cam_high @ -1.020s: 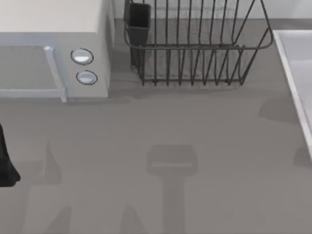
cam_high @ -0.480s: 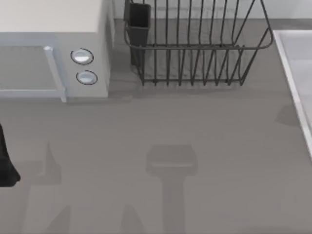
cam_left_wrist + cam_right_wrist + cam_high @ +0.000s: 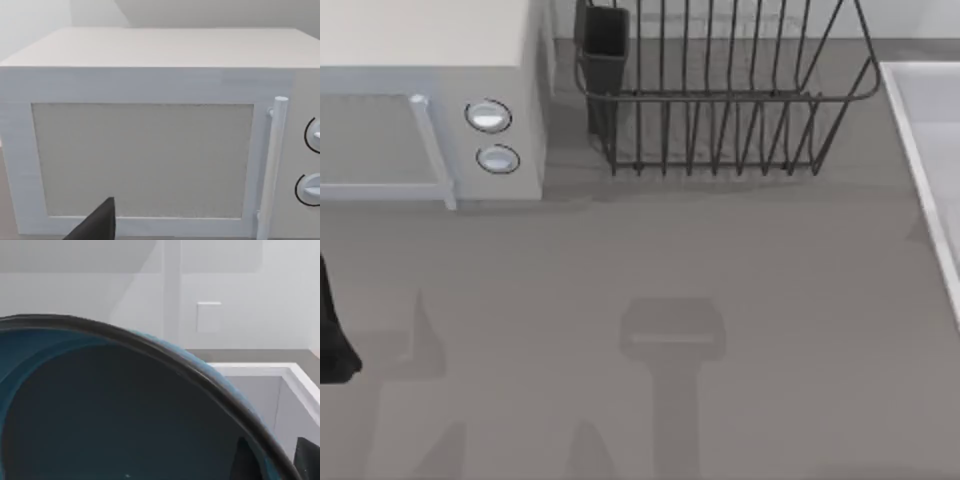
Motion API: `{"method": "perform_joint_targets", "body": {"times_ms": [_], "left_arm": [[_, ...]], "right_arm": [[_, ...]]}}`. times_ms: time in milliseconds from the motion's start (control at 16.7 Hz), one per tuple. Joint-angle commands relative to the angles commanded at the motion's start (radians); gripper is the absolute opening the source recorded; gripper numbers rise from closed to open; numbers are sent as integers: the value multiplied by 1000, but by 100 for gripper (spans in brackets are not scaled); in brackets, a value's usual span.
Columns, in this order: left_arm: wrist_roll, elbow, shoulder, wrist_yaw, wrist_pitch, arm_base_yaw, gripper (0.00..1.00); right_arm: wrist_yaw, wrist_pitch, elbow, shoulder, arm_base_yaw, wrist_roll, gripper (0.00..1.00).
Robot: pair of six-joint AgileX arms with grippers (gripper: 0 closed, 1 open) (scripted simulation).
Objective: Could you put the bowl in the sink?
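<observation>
The deep blue bowl (image 3: pixel 115 405) looms close in the right wrist view, its dark rim arching across and its grey-blue inside facing the camera. My right gripper (image 3: pixel 275 460) is shut on the bowl's rim, one dark finger inside and one outside. Beyond the bowl lies the white sink (image 3: pixel 280 385) with its raised rim. In the top view the sink (image 3: pixel 932 150) runs along the right edge. My left arm (image 3: pixel 332 335) is parked at the table's left edge, and a dark part of my left gripper (image 3: pixel 97 227) shows in front of the microwave.
A white microwave (image 3: pixel 430 110) with two round knobs stands at the back left. A black wire dish rack (image 3: pixel 720 100) with a dark cup holder stands at the back middle. Open grey tabletop (image 3: pixel 670 320) stretches between them and the sink.
The shadow on the table near the sink has slid to the right and shrunk to a sliver at the sink's rim. The left arm has stayed still.
</observation>
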Motion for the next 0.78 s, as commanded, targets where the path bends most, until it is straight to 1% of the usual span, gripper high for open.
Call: {"method": "perform_joint_targets", "body": {"times_ms": [420,480,780], "left_arm": [[0,0,0,0,0,0,100],[0,0,0,0,0,0,100],[0,0,0,0,0,0,100]], "right_arm": [[0,0,0,0,0,0,98],[0,0,0,0,0,0,100],[0,0,0,0,0,0,100]]}}
